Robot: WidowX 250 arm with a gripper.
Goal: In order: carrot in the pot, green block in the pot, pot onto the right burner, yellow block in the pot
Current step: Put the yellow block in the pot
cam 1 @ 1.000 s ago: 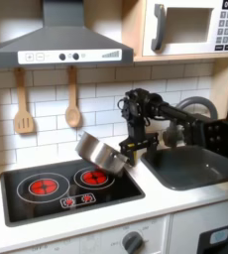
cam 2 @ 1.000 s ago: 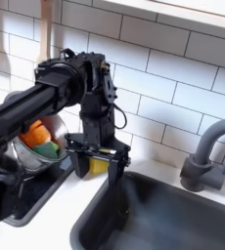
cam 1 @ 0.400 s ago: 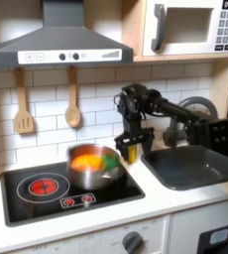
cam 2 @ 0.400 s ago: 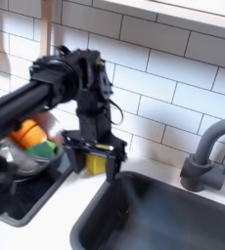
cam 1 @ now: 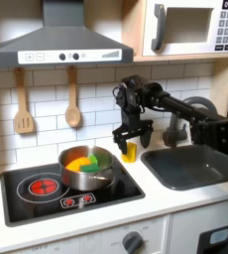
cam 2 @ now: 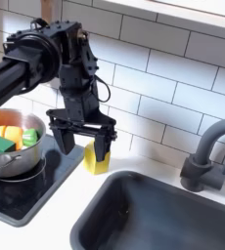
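Pot (cam 1: 85,168) w/ carrot (cam 2: 9,132) + green block (cam 2: 1,144) now flat on right burner (cam 1: 108,180), no longer tilted. Gripper (cam 2: 81,145) released, jaws spread, shifted above yellow block (cam 2: 95,157) by sink (cam 1: 190,165). Last step: grab it.

a microwave (cam 1: 188,28) sits upper right in the first exterior view; 2 wooden utensils (cam 1: 24,103) hang on white tile; grey faucet (cam 2: 204,156) over a dark sink (cam 2: 158,215).
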